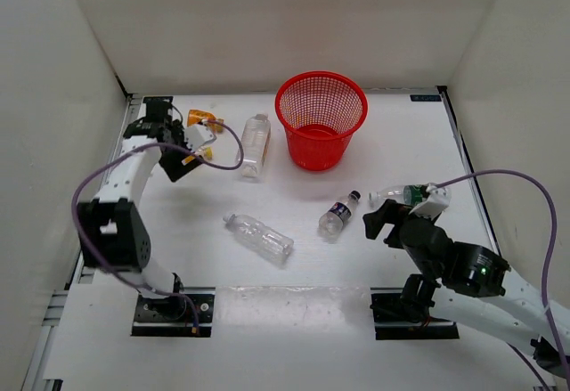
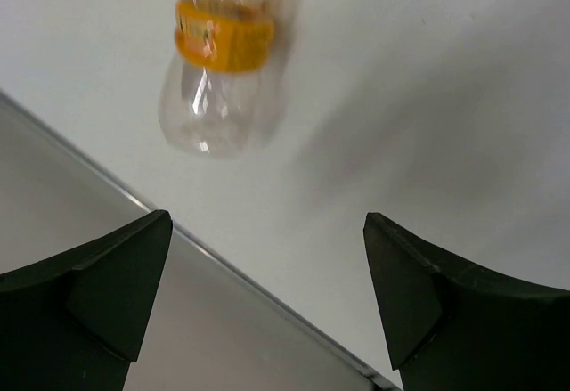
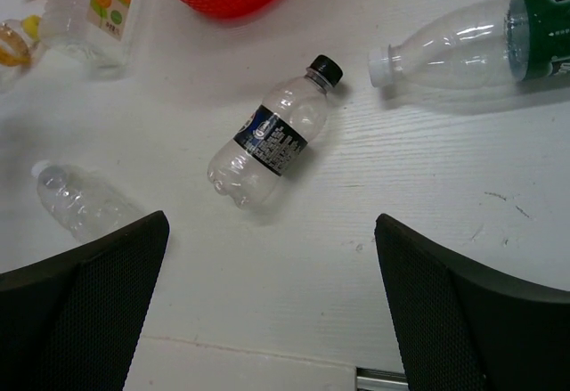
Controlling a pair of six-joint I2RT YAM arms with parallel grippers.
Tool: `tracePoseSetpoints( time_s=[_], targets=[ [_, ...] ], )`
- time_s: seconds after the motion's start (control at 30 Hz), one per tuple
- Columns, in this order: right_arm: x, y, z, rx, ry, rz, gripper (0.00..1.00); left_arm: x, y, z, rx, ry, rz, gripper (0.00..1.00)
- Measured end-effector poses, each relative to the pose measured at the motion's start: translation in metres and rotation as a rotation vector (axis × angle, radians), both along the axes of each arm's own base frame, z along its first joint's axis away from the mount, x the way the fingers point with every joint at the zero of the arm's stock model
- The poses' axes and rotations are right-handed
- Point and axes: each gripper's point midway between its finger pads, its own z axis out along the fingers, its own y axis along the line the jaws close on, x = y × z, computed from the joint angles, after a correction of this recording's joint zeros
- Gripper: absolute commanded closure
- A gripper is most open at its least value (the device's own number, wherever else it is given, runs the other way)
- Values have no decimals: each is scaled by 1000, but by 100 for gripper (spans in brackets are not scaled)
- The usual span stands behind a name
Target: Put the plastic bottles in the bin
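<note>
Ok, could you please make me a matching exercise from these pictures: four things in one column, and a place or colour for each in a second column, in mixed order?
Things:
1. bin
2. black-label bottle
3. green-label bottle
4. square bottle

Descriptions:
a. white cap, lying furthest right
b. red, with a lattice wall
c. just left of the bin
d. black cap, lying in front of the bin

Pairs: 1-b, 2-d, 3-a, 4-c.

Red lattice bin (image 1: 321, 115); orange-banded clear bottle (image 2: 216, 61)
</note>
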Motion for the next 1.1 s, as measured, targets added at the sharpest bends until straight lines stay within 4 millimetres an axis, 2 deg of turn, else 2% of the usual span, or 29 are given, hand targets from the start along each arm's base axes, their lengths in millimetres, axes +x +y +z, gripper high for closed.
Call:
tracePoseSetpoints(
  time_s=[0.1, 0.23, 0.3, 0.53, 0.6, 0.7, 0.83, 0.93, 1.1],
  targets=[
    [3, 9, 4, -36, 17, 20, 0, 45, -5, -25, 38, 39, -84, 0],
    [7, 20, 3, -122, 42, 47, 0, 109, -8, -42, 98, 12, -133, 0],
    [10, 24, 2, -162, 51, 58, 0, 124, -11, -52, 124, 10, -162, 0],
    [13, 28, 4, -209, 48, 75, 0, 125, -24, -92, 151, 98, -231, 0],
    [14, 27, 5, -211, 44, 68, 0, 123, -25, -97, 144, 118, -213, 0],
    [15, 24, 7, -213, 34, 54, 0, 128, -22, -91, 145, 109, -154, 0],
    [17, 22, 9, -218, 25, 41, 0, 149, -24, -77, 115, 77, -39, 0],
    [17, 21, 7, -231, 32, 39, 0, 163, -34, -73, 32, 65, 58, 0],
    [17, 23, 4, -243, 41, 38, 0, 161, -62, -55, -207, 71, 277, 0]
  ],
)
